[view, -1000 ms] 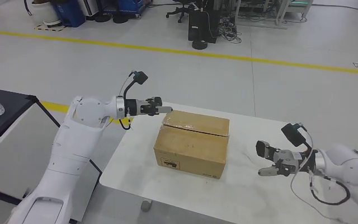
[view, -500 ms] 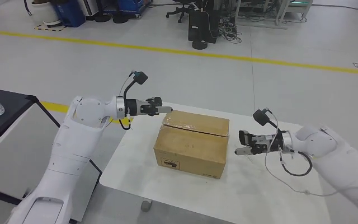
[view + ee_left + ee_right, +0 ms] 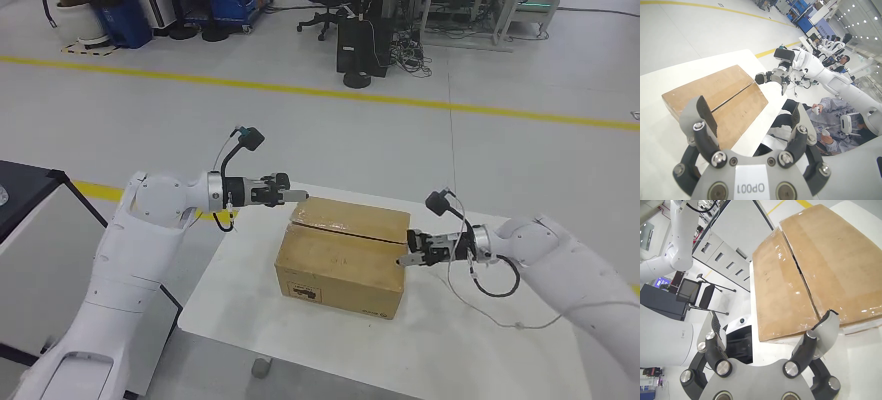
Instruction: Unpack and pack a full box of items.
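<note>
Your left gripper (image 3: 748, 102) is released wide, with a printed white label (image 3: 750, 186) on its base. The closed box (image 3: 345, 262) lies just ahead of its jaws on the worktop (image 3: 240, 280). Your right gripper (image 3: 772, 312) is released too, one fingertip (image 3: 830, 319) right at the box's edge where the seam (image 3: 802, 275) ends. A dark printed mark (image 3: 307, 292) sits on the box's side.

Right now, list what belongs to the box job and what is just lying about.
Job: cardboard box, flaps closed; left hand and right hand, both open, by its ends; white table under it.
Lying about: office chair; drawer cabinet.
</note>
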`<action>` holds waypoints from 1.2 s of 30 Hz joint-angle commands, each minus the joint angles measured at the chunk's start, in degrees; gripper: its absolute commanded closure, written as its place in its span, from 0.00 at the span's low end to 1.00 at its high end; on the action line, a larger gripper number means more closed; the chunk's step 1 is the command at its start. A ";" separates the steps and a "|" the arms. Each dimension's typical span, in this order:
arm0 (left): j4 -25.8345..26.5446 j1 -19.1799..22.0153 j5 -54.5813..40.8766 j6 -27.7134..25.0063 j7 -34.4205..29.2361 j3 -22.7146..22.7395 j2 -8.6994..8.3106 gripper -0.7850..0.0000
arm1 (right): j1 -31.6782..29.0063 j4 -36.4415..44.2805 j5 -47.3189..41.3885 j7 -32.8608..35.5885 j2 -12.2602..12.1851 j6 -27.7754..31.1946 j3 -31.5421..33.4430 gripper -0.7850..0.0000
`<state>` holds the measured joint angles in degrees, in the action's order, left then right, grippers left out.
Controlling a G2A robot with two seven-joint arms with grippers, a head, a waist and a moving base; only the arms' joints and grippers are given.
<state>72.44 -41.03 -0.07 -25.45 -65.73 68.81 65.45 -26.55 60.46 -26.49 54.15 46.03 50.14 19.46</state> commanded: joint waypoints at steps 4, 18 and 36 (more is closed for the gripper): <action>0.00 0.00 0.00 0.00 0.00 0.00 0.00 0.00 | 1.35 -3.48 -0.83 -0.18 1.53 0.18 -2.06 0.00; 0.00 0.00 0.00 0.00 0.00 0.00 0.00 0.00 | 3.14 -4.24 -4.24 -3.67 3.17 3.67 -5.49 0.00; 0.00 0.00 0.00 0.00 0.00 0.00 0.00 0.00 | 0.64 -5.03 -10.01 -6.62 0.89 6.62 -4.77 0.00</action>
<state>72.44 -41.03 -0.07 -25.45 -65.73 68.81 65.44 -26.08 55.11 -36.82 46.87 46.98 57.42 14.99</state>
